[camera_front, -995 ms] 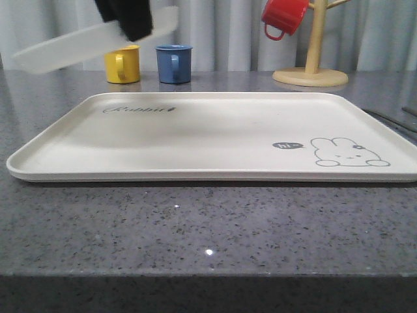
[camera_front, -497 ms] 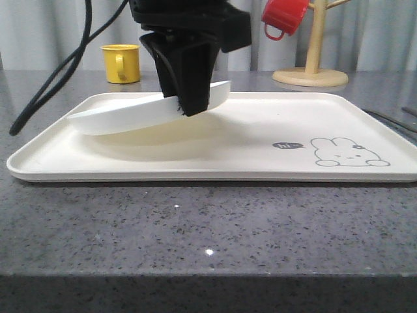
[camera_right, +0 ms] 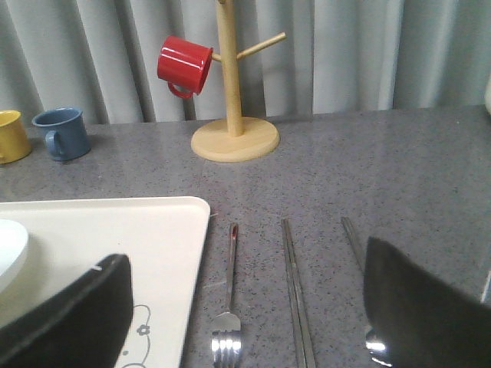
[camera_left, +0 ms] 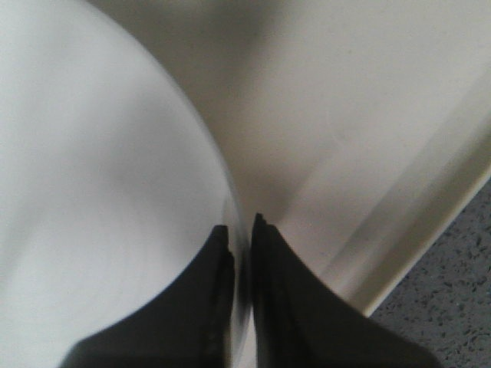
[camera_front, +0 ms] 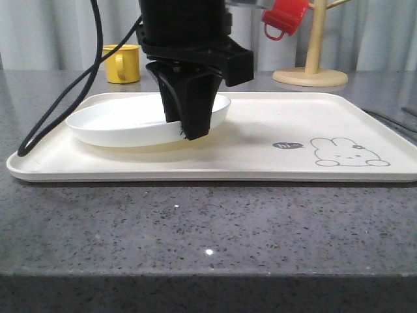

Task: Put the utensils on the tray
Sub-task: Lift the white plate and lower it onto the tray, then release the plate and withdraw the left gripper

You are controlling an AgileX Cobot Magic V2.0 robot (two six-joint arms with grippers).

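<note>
A round white plate [camera_front: 120,120] sits low on the left half of the cream tray [camera_front: 306,120], nearly level. My left gripper [camera_front: 190,127] is shut on its right rim; in the left wrist view the black fingers [camera_left: 240,226] pinch the plate's [camera_left: 92,176] edge over the tray floor [camera_left: 345,115]. My right gripper [camera_right: 244,257] stands open above the counter to the right of the tray [camera_right: 115,230]. Below it lie the fork [camera_right: 229,322], the chopsticks [camera_right: 295,291] and the spoon [camera_right: 354,241], side by side on the grey stone.
A yellow mug [camera_front: 120,63] stands behind the tray. A red mug [camera_front: 285,16] hangs on the wooden stand [camera_front: 311,75] at the back right. A blue mug [camera_right: 61,132] sits beside the yellow one. The left arm's black cable [camera_front: 55,111] droops over the tray's left edge.
The left gripper has carried the plate down from high at the back left onto the tray's left half. The plate has levelled out, and the arm now hides the blue mug.
</note>
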